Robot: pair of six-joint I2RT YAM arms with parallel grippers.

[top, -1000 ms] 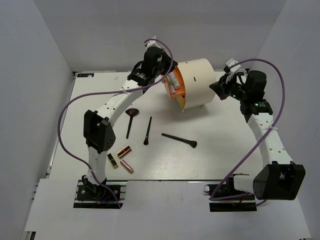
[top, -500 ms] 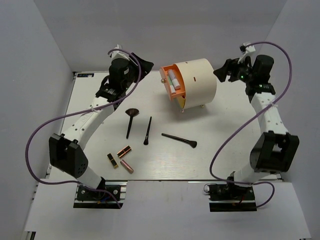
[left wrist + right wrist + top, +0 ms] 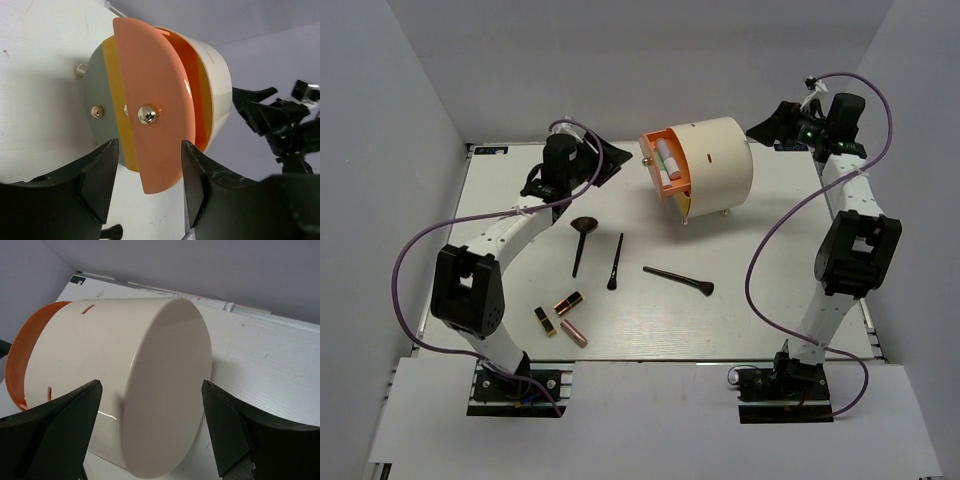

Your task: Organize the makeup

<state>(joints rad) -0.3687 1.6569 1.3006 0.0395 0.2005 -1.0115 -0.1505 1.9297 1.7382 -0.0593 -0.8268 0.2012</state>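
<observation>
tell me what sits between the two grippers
The cream cylinder lies between the left gripper and the right gripper, orange drawer front toward the left one; top view shows it.

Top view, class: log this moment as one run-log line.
left end effector: open, facing orange drawer | right end effector: open, near cream cylinder | brushes, lipsticks: loose on table

cream cylinder (image 3: 718, 160): on its side, table (image 3: 770, 290) rear | orange drawer (image 3: 663, 172): ajar

Left end effector (image 3: 146, 182) and right end effector (image 3: 150, 426) are finished in black; white links (image 3: 510, 232) are trailed by purple cable (image 3: 395, 295).
</observation>
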